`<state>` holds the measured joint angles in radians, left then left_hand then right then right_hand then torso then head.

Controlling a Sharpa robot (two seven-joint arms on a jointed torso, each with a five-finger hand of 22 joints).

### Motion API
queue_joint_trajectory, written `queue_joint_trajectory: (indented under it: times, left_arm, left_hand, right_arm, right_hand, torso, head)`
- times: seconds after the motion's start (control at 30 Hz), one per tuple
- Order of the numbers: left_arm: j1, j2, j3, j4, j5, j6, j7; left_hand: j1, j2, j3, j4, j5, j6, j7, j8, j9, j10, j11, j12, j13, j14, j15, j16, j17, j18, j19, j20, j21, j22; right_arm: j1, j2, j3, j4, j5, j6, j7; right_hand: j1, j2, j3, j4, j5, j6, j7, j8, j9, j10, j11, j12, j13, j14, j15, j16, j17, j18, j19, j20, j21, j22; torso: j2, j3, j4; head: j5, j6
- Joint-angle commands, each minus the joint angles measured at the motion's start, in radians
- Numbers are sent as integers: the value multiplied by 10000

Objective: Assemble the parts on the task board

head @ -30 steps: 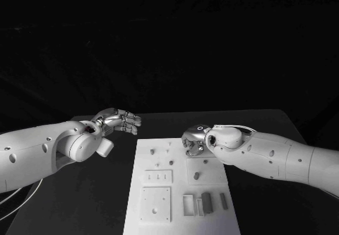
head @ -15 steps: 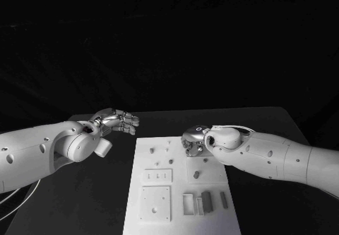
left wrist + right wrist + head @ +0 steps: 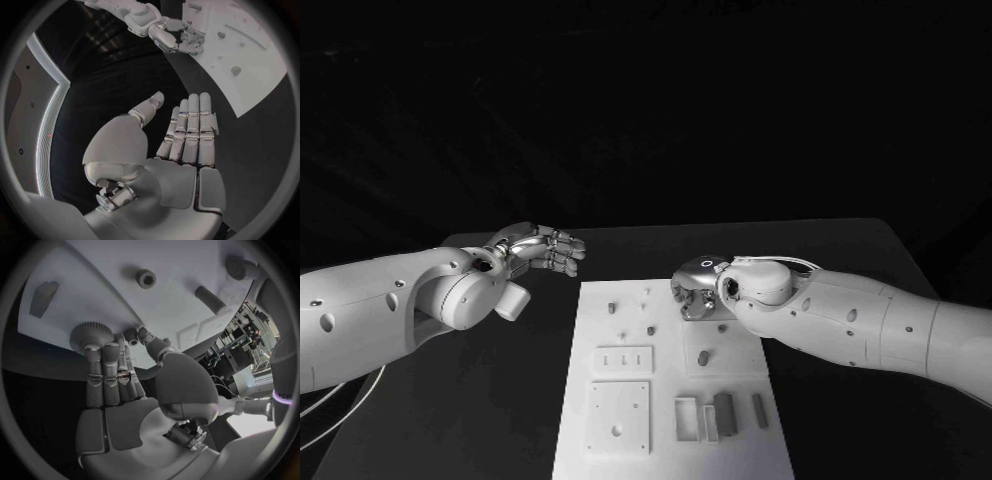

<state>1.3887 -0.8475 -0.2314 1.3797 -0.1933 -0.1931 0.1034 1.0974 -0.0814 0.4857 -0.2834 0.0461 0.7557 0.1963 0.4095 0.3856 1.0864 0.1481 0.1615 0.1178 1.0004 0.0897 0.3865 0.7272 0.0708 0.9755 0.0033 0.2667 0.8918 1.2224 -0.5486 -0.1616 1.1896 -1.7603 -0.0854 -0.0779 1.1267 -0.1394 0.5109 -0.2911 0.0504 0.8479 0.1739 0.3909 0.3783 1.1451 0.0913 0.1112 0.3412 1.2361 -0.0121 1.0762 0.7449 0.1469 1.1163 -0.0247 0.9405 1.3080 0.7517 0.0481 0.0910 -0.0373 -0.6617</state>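
Task board (image 3: 672, 400) lies mid-counter (image 3: 473, 400) with small parts (image 3: 704, 357) on it, right robot hand (image 3: 692, 298) open at a round part (image 3: 92, 335) at its far edge, left robot hand (image 3: 548, 248) spread, holding nothing, above the counter beside it.

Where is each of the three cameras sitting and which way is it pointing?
Head view: on the robot's head, looking down at the task board on the black table; both arms show.
Left wrist view: behind the left hand, held flat over bare table, facing the board's corner.
Right wrist view: behind the right hand, fingertips at a round part on the board.
Shared: the left wrist and head views both show the right hand at the board's far end.
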Motion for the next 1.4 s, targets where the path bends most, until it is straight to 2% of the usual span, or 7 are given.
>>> queue_joint_trajectory:
  times: [0.03,0.2,0.4,0.6,1.03,1.4]
  left_arm:
    - [17,20,12,12,-18,74,-7]
    - [17,17,12,4,-18,109,-45]
    - [17,8,11,-21,-18,105,-77]
    - [16,10,8,-29,-20,110,-100]
    - [16,-26,2,-20,-27,85,-129]
    - [16,-33,0,-18,-31,44,-145]
  left_hand:
    - [-72,-7,18,54,35,28,46,-42,-14,19,16,-57,-16,-36,43,-48,11,176,-18,-35,-51,11]
    - [-74,-2,20,55,35,28,47,-46,-15,21,17,-64,-16,-36,43,-54,16,172,-19,-37,-53,13]
    - [-75,2,22,55,35,30,48,-50,-16,24,17,-71,-16,-36,43,-60,21,169,-19,-40,-56,15]
    - [-75,9,25,55,35,32,48,-52,-17,28,17,-78,-16,-35,43,-66,27,165,-19,-43,-58,16]
    - [-70,17,31,50,35,38,46,-57,-18,37,16,-91,-14,-30,41,-76,40,159,-18,-50,-61,21]
    - [-68,29,35,48,34,47,45,-60,-18,49,14,-101,-12,-21,38,-83,54,154,-12,-56,-62,27]
  right_arm:
    - [-69,2,-55,-39,-287,327,-53]
    - [-74,-53,-67,20,-376,458,-71]
    - [-90,-96,-74,85,-426,556,-79]
    - [-97,-128,-75,147,-426,530,-90]
    - [-135,-197,-75,265,-530,243,-154]
    - [-146,-266,-75,415,-663,-280,-163]
  right_hand:
    - [113,35,83,-5,11,32,2,-36,18,-176,145,-88,-86,-17,56,41,-17,1149,-93,14,-34,182]
    - [297,102,144,-9,11,179,-54,11,56,-68,129,-111,-110,-30,43,76,-21,1149,-117,22,-18,193]
    - [481,211,234,-12,12,416,-153,90,121,198,57,-65,-98,4,-23,128,-33,1149,-102,19,33,200]
    - [559,249,367,-4,11,465,-171,74,133,238,55,-110,-127,37,-25,146,-51,1149,-89,18,56,196]
    - [718,398,958,-6,12,672,-231,61,186,493,12,-173,-208,120,-64,173,-120,1149,-31,10,127,197]
    - [562,640,1213,-7,12,1150,-421,215,357,1052,-172,-80,-202,293,-236,251,-168,1149,126,-86,292,197]
  torso:
    - [22,10,6]
    - [32,6,17]
    - [46,18,7]
    - [69,24,6]
    - [91,32,13]
    - [99,27,29]
  head:
    - [-7,7]
    - [-63,-20]
    - [-71,-52]
    - [-83,-56]
    - [-91,-47]
    - [-115,-42]
